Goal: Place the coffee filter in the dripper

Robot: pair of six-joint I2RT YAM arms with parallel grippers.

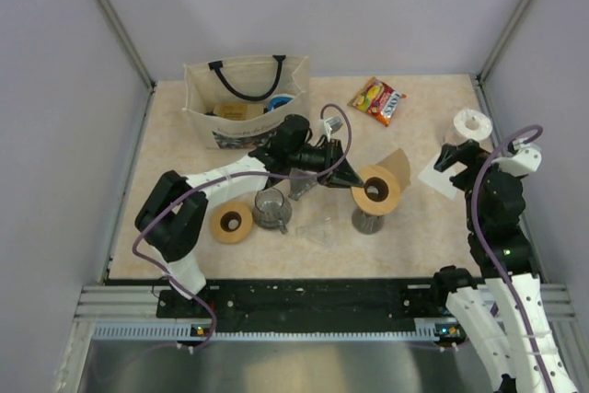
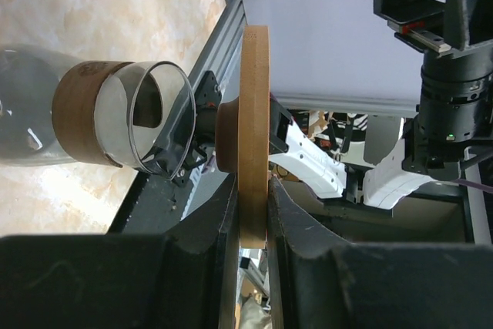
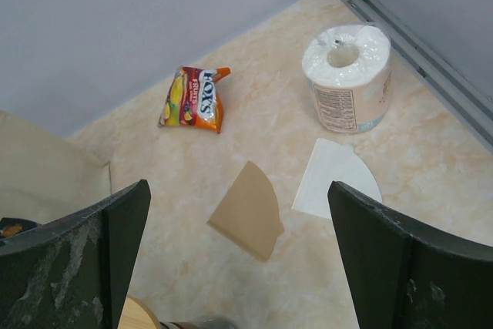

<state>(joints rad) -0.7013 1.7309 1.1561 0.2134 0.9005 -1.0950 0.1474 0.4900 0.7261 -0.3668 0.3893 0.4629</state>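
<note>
Pinching dripper (image 2: 254, 98) rim, left gripper (image 2: 254, 199), coffee filter (image 3: 246, 219) plainest from right wrist

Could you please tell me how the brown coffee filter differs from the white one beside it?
The brown filter is tan; the white filter is white. The white filter lies beside the paper roll; the brown filter lies nearer the candy bag. Both are folded fans lying flat on the table.
</note>
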